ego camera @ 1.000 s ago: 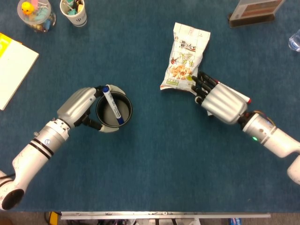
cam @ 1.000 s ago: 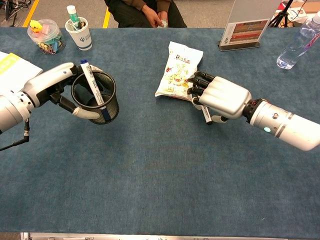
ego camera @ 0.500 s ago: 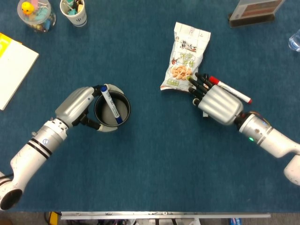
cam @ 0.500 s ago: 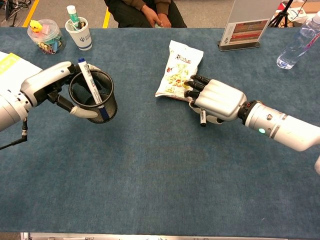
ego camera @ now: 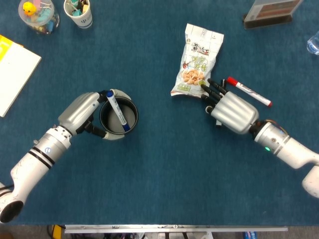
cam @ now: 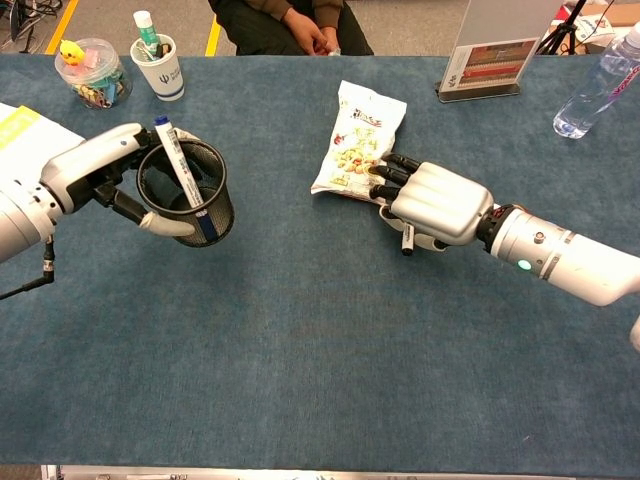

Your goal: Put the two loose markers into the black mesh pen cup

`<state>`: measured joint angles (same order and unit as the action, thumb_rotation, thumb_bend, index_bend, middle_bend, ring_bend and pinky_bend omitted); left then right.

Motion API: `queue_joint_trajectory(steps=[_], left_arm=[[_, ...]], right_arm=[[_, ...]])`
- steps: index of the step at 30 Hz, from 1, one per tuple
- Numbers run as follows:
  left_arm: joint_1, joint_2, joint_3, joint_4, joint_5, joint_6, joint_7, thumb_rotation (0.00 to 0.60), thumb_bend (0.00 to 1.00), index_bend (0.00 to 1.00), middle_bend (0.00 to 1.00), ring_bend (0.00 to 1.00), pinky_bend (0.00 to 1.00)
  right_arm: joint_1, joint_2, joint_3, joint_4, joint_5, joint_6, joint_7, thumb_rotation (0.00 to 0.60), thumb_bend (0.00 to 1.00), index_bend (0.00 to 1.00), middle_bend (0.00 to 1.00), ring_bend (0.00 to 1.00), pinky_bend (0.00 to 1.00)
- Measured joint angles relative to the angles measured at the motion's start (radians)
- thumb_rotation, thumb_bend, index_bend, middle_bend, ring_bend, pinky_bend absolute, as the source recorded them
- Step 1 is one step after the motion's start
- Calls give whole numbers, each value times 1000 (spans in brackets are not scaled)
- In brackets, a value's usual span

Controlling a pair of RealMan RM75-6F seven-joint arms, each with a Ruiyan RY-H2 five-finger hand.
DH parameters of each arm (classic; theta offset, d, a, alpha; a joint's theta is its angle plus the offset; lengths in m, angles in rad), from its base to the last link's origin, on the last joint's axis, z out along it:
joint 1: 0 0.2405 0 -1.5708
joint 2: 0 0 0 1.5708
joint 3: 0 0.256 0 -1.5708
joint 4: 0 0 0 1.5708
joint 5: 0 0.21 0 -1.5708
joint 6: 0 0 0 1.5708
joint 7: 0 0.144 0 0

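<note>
The black mesh pen cup (ego camera: pixel 134 117) (cam: pixel 216 214) stands left of centre, and my left hand (ego camera: pixel 81 112) (cam: pixel 95 170) grips its near-left side. A blue marker (ego camera: pixel 117 110) (cam: pixel 178 165) leans inside it, cap end above the rim. The second marker (ego camera: pixel 249 92), white with a red cap, lies flat on the table just beyond my right hand (ego camera: pixel 233 112) (cam: pixel 440 203); the chest view hides it behind that hand. My right hand holds a white, black-capped marker, and its dark fingers reach the lower edge of a snack bag (ego camera: pixel 197 57) (cam: pixel 358 135).
A paper cup of pens (ego camera: pixel 79 12) (cam: pixel 160 65) and a clear tub (ego camera: pixel 39 15) (cam: pixel 92 72) stand at the far left. A notepad (ego camera: pixel 12 69) lies at the left edge. A sign stand (cam: pixel 490 50) and a water bottle (cam: pixel 595 85) are far right.
My right hand has drawn back off the red-capped marker, which was under it and now lies uncovered and slightly shifted. The left hand has moved the cup a little to the left.
</note>
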<state>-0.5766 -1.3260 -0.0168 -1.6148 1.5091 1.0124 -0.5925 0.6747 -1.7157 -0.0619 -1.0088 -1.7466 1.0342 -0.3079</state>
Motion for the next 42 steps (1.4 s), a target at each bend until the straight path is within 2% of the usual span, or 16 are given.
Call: queue_joint_trajectory(steps=[6, 10, 16, 24, 29, 32, 36, 42], left_arm=[[1, 8, -3, 3, -13, -6, -7, 600, 106, 296, 405, 400, 340], [-1, 19, -6, -1, -20, -12, -13, 600, 106, 296, 405, 400, 340], [-10, 27, -18, -15, -42, -35, -19, 600, 106, 296, 405, 400, 340], [-23, 13, -30, -36, -69, -63, 10, 600, 106, 296, 405, 400, 340], [-34, -3, -40, -46, -85, -79, 36, 600, 106, 296, 405, 400, 340], [-41, -14, -48, -51, -95, -88, 50, 600, 106, 296, 405, 400, 340], [-51, -27, -58, -57, -107, -98, 70, 600, 106, 296, 405, 401, 340], [-61, -40, -70, -63, -126, -109, 95, 600, 106, 296, 405, 400, 340]], right_arm=[[-14, 17, 26, -45, 33, 36, 32, 600, 287, 637, 272, 51, 32], [-23, 49, 54, -115, 64, 58, 59, 600, 298, 645, 277, 51, 32], [-30, 128, 116, -314, 129, 77, 138, 600, 298, 659, 284, 57, 32], [-17, 246, 243, -658, 234, 87, 303, 600, 298, 659, 285, 58, 32], [10, 284, 317, -825, 324, 54, 417, 600, 294, 659, 284, 58, 33], [29, 290, 344, -896, 379, 17, 483, 600, 294, 659, 285, 58, 33], [56, 285, 363, -959, 441, -39, 548, 600, 293, 659, 285, 58, 33], [83, 255, 374, -989, 476, -67, 587, 600, 293, 659, 285, 58, 33]])
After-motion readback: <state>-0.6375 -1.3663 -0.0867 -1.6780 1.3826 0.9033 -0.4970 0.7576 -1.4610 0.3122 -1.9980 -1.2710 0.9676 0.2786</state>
